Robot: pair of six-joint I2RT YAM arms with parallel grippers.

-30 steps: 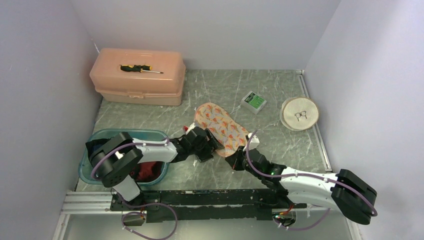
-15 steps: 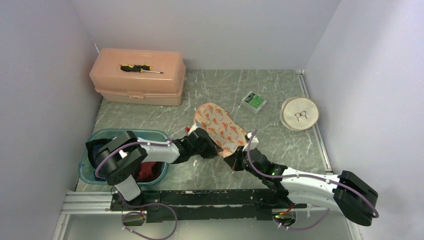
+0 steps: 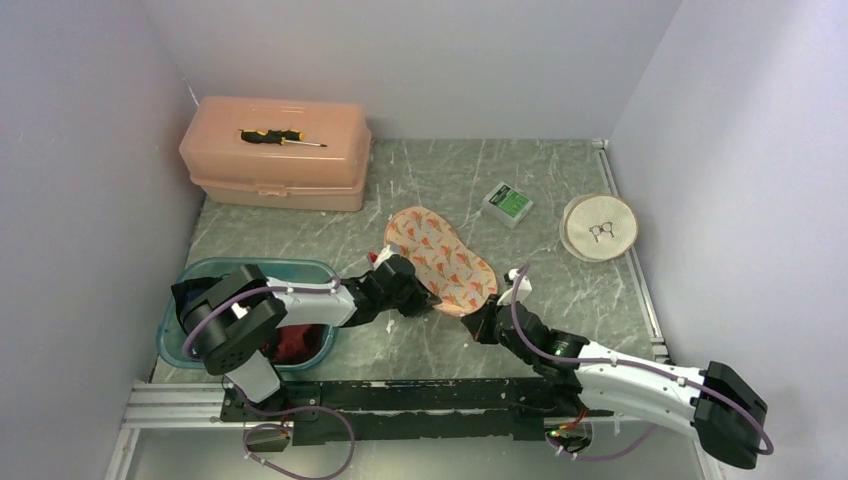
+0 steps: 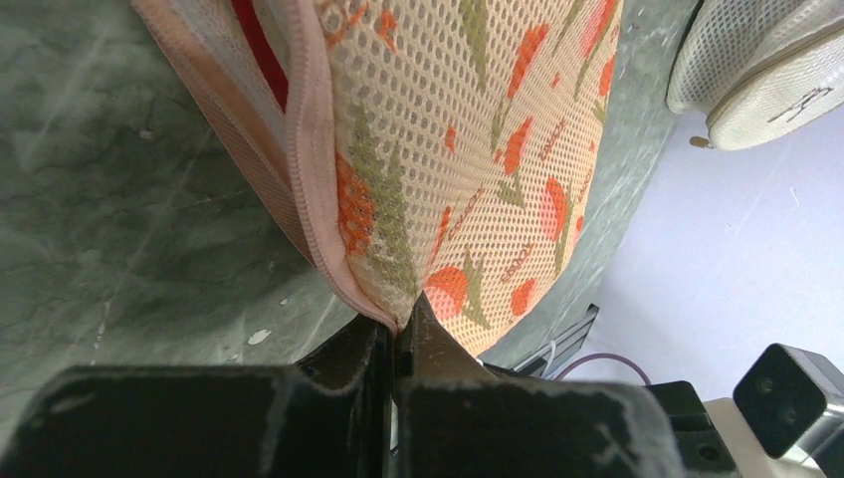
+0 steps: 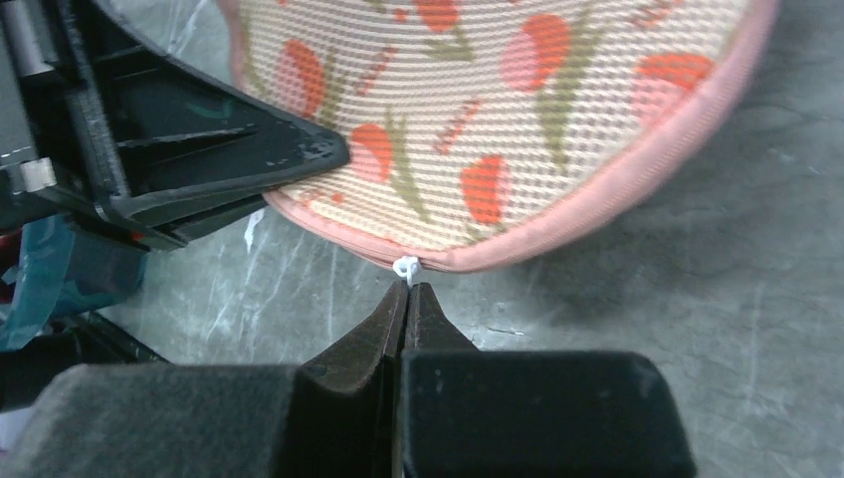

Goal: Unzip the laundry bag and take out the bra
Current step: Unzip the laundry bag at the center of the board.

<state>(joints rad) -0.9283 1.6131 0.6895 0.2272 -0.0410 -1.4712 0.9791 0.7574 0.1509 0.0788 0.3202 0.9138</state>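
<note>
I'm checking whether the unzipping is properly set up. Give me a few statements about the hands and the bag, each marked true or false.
1. The left hand is shut on the edge of the laundry bag. True.
2. The right hand hangs open above the bag. False: it is shut on the white zipper pull.
3. The bra is already out of the bag. False: its red fabric shows inside the bag.
4. A screwdriver lies on top of the pink box. True.
</note>
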